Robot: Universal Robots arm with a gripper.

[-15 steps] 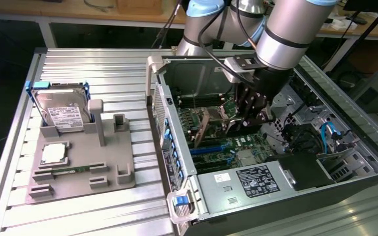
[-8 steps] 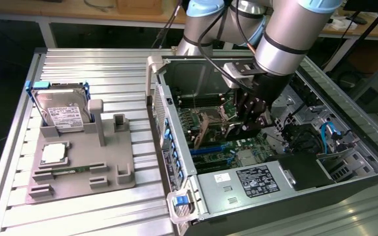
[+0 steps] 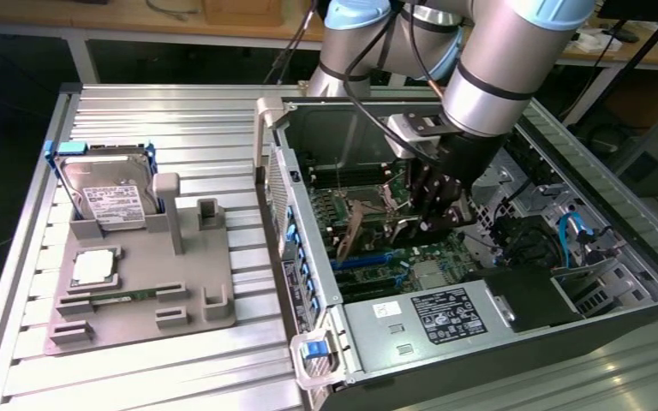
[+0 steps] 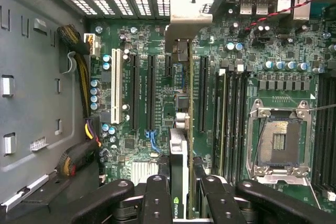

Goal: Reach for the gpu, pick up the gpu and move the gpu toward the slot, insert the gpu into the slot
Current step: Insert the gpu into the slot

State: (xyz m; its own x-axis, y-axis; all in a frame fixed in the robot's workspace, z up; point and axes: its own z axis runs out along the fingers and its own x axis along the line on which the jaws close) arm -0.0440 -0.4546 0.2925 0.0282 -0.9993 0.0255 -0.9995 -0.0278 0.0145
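The gpu (image 4: 179, 150), a thin flat dark circuit card with a silvery metal end bracket, is seen edge-on in the wrist view. The claw (image 4: 182, 184) is clamped on it, one black finger (image 4: 157, 198) pressing each face. In the exterior view the gpu (image 3: 355, 229) hangs tilted at the centre of the frame, inside the open grey computer case (image 3: 306, 282), with the claw (image 3: 417, 227) gripping it from above.

The slot (image 3: 366, 259), a long narrow blue plastic connector strip, lies just below the card on the green motherboard (image 3: 421, 257). Whether the card's lower edge touches it yet is hard to tell; it looks close above.

Judged from this, the step in hand is bringing the card to the slot. Doing it well would mean levelling the tilt, keeping the card's length parallel to the strip, lining the bracket up with the case's rear wall, and holding the grip firm.

The square silver processor socket (image 4: 277, 140) sits well apart. At the exterior view's left, a silver labelled hard drive (image 3: 112, 197) stands in a grey tray (image 3: 134, 317) on the ribbed metal surface (image 3: 134, 111).
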